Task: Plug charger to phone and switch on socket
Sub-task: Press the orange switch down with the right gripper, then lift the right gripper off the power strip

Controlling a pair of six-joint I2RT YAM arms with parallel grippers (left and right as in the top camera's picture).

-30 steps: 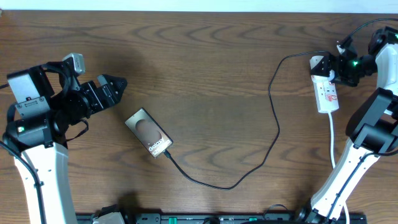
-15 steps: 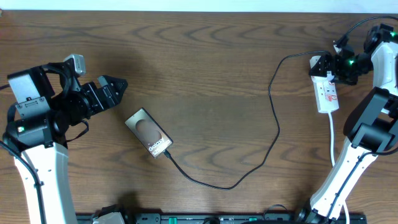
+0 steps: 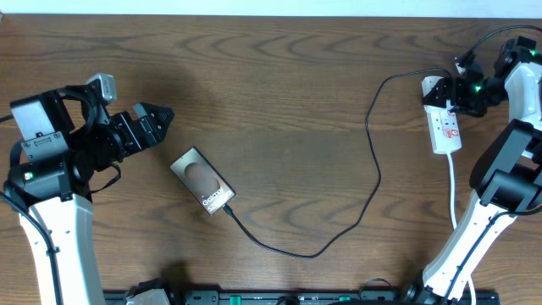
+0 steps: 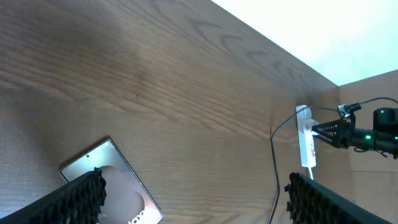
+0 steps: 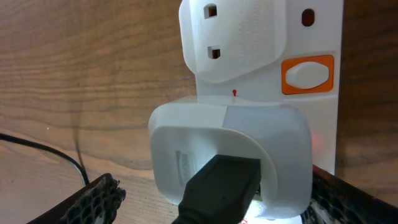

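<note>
The left tool (image 3: 163, 113) hangs open near the phone (image 3: 201, 180), a slick slab best pinched by its long edges. The limp charger cable (image 3: 377, 169) runs from it to the socket (image 3: 444, 127), where the right tool (image 3: 458, 91) stands open around the white adapter (image 5: 230, 149); the orange switch (image 5: 308, 74) probably wants a firm press.

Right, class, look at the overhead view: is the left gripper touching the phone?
No, the left gripper is apart from the phone, with a strip of the table showing between them.
</note>
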